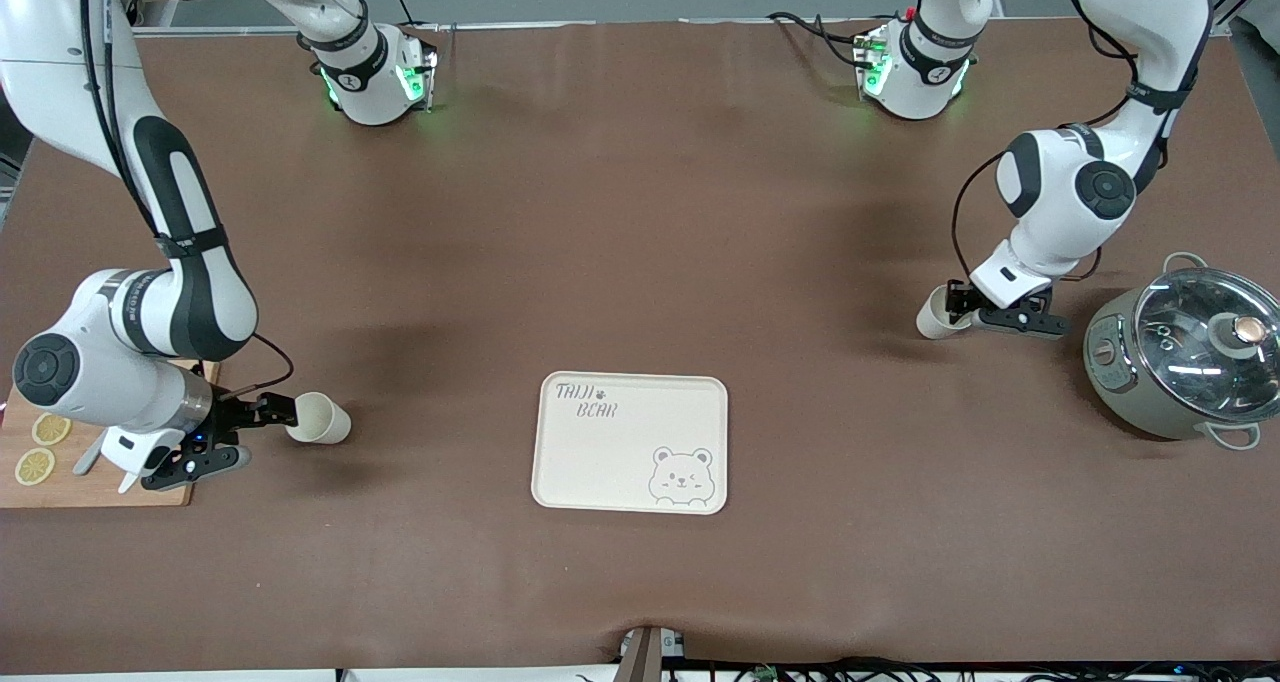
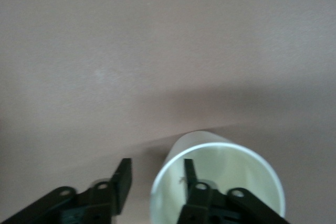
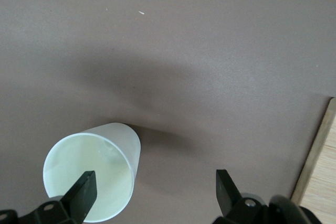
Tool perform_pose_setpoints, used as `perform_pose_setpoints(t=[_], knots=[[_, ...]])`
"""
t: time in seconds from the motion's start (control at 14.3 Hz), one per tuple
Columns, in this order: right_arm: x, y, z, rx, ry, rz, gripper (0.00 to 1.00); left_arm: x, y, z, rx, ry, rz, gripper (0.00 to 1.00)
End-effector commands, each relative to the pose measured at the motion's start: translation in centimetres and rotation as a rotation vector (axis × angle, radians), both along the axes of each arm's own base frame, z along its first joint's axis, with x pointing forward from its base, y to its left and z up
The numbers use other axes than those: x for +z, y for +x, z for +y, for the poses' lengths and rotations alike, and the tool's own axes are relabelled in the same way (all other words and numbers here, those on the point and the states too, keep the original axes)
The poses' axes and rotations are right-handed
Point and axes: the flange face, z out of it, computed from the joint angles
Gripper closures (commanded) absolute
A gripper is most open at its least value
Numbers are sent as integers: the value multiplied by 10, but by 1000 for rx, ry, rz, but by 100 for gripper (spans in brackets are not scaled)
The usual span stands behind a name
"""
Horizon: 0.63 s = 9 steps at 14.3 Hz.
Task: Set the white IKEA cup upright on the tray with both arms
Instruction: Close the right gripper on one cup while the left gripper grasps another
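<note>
Each pincer would best close on a cup's rim wall, one finger inside the mouth, before lifting and turning it upright. The right pincer (image 3: 155, 192) stood wide open, one finger at the mouth of the first cup (image 1: 318, 418), which lay on its side on the desk (image 1: 640, 212). The tray (image 1: 600, 462) lay bare between the cups. The left pincer (image 2: 157, 182) was partly open, straddling the rim of the second cup (image 2: 220, 166), also on its side.

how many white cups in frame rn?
2. One cup lies on its side at the right gripper, beside the cutting board. The other cup lies tipped at the left gripper, near the pot. The tray holds none.
</note>
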Motion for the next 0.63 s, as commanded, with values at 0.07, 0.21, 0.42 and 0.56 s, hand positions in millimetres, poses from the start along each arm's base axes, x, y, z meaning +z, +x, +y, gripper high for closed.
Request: perform_pose_setpoints(t=[0.07, 0.21, 0.42, 0.56], knots=[[-6, -6, 3, 19, 16, 4, 0, -4, -4, -2, 20, -10, -28, 100], [-13, -9, 3, 19, 14, -9, 0, -4, -4, -2, 20, -9, -33, 100], [-26, -13, 6, 25, 13, -15, 0, -5, -3, -2, 27, -10, -31, 100], [-28, -13, 8, 28, 13, -13, 0, 4, 7, -7, 61, -19, -53, 100]])
